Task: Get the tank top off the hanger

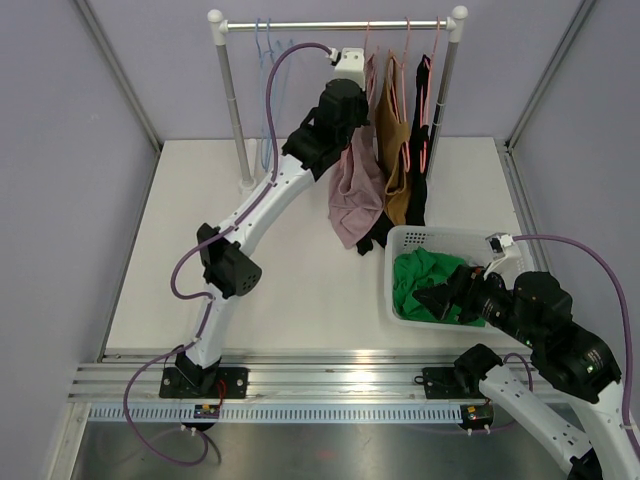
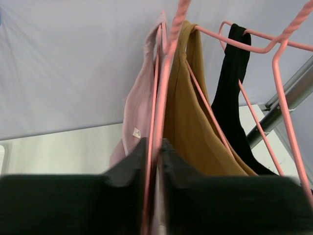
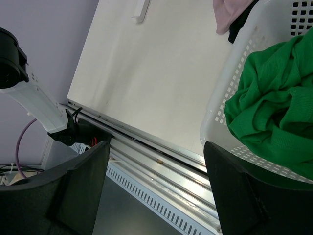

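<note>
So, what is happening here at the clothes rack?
The left fingers are closed on the pink wire hanger that carries the pale pink tank top, hanging from the metal rail. The right fingers are open at the white plastic basket holding a green garment.

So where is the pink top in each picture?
Top camera: pink top hangs mid-picture, under the rail.
Left wrist: pink top centre-left, above the left hand pinching a pink hanger.
Right wrist: pink top only a corner at the top edge, above the basket.
Shared landmark: the white table in all three.
</note>
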You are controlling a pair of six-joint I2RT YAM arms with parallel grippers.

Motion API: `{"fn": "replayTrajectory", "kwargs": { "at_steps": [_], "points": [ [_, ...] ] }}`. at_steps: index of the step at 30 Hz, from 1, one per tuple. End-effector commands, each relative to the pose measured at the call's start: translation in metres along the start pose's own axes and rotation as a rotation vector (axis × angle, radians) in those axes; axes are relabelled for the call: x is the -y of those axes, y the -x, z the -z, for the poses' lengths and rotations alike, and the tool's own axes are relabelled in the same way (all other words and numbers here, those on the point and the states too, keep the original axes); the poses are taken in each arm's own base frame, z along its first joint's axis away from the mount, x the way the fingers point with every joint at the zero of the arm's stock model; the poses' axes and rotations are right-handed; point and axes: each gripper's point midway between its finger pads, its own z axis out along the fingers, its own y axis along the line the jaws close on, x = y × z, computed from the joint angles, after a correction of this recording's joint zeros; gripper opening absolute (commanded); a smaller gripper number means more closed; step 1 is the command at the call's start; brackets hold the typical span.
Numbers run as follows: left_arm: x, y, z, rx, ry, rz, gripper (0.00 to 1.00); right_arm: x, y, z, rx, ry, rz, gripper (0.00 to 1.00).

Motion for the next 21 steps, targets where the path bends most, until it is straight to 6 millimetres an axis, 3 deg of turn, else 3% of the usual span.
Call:
{"fn": "replayTrajectory", "kwargs": {
  "at_steps": [1, 3, 5, 10, 14, 17, 21],
  "points": [
    [-0.008, 0.055, 0.019, 0.105, 0.002, 0.027, 0.06, -0.012, 0.010, 0.001, 0.034, 0.052, 0.005, 0.85],
    [-0.011, 0.070, 0.029, 0.129, 0.004, 0.037, 0.00, -0.012, 0.010, 0.001, 0.031, 0.050, 0.009, 0.85],
    [-0.013, 0.081, 0.038, 0.148, 0.009, 0.043, 0.00, -0.012, 0.010, 0.001, 0.029, 0.050, 0.010, 0.85],
    [-0.028, 0.138, 0.076, 0.249, 0.029, 0.066, 0.00, -0.013, 0.010, 0.000, 0.024, 0.054, 0.011, 0.85],
    [-0.041, 0.168, 0.103, 0.292, 0.030, 0.076, 0.00, -0.014, 0.012, 0.000, 0.031, 0.053, 0.011, 0.84],
    [-0.048, 0.177, 0.123, 0.293, 0.029, 0.069, 0.00, -0.017, 0.015, 0.001, 0.036, 0.059, 0.017, 0.85],
    [-0.058, 0.169, 0.148, 0.223, 0.022, 0.050, 0.00, -0.023, 0.024, 0.007, 0.051, 0.067, 0.034, 0.85]
  ]
}}
